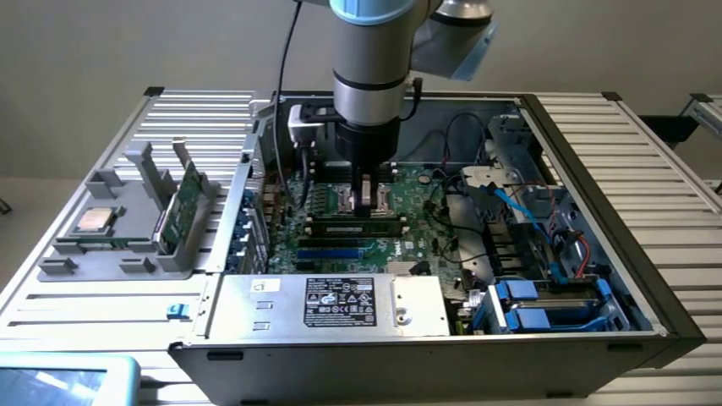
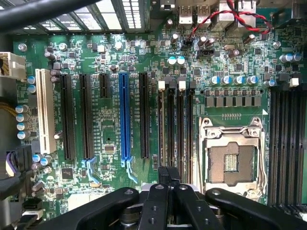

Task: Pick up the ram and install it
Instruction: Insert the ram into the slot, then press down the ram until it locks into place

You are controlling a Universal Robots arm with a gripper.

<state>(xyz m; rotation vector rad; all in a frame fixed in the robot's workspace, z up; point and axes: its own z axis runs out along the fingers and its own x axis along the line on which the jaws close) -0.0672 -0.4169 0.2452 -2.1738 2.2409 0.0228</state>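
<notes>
Green ram (image 1: 184,209) stood in grey holder (image 1: 135,254) at exterior view's left, gripper (image 1: 366,203) fingers together over motherboard (image 2: 120,62), one white-labelled power supply (image 1: 327,302) near, writing unreadable.

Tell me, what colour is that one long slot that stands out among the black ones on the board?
Blue. The long slot shows best in the wrist view.

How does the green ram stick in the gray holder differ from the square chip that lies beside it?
Shape: the ram stick is long, narrow and thin; the processor chip is square.
Colour: the ram stick is green; the processor chip is silver with a pale border.
Pose: the ram stick stands on its edge; the processor chip lies flat.
Shared: both sit in the gray holder, on the exterior view's left of the computer case.
</notes>
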